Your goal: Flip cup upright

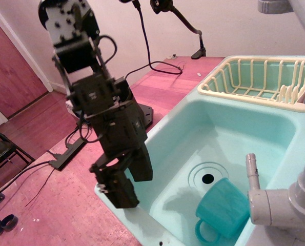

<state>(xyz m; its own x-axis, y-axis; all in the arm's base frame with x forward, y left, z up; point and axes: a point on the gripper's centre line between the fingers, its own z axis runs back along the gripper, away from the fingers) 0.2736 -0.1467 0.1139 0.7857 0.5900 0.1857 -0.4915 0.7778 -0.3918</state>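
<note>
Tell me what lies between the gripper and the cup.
Only bare basin floor: in the observation image, the open gripper hangs over the sink basin's near-left rim, and nothing lies on the stretch to the cup; the drain sits just behind it.

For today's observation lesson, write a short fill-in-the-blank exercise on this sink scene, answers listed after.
1. The cup lies inside the ____.
2. The gripper holds ____.
3. The round dark hole beside the cup is the ____.
4. The yellow rack sits at the sink's ____ edge.

Answers: sink; nothing; drain; far
</note>
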